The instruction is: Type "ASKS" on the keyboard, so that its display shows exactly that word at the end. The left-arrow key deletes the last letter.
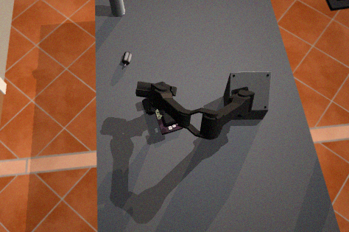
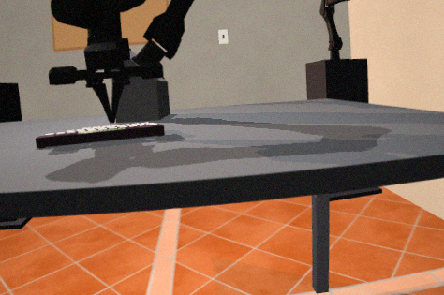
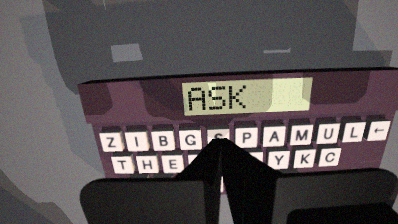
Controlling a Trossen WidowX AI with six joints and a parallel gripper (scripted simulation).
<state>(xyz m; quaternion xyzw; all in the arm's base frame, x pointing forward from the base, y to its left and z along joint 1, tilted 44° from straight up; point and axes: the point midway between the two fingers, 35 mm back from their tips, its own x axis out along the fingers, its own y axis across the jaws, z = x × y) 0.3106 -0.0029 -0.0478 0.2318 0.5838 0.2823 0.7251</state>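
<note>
A dark purple keyboard (image 3: 125, 100) (image 2: 98, 133) (image 1: 173, 128) lies flat on the grey table. Its display (image 3: 247, 95) reads "ASK". The top row of keys reads Z I B G S P A M U L, with the left-arrow key (image 3: 378, 131) at its right end. My gripper (image 3: 219, 145) (image 2: 111, 118) is shut and empty, fingers pressed together into a point. In the wrist view the tip sits at the lower edge of the S key (image 3: 218, 134) and partly covers it. In the exterior view the tip hangs just above the keyboard. In the top view the arm hides most of the keyboard.
A white bottle with a blue cap (image 1: 116, 1) stands at the table's far left corner. A small grey cylinder (image 1: 127, 58) lies near the left edge. The arm's base plate (image 1: 254, 86) is to the right. Another robot arm on a dark pedestal (image 2: 336, 78) stands beyond the table.
</note>
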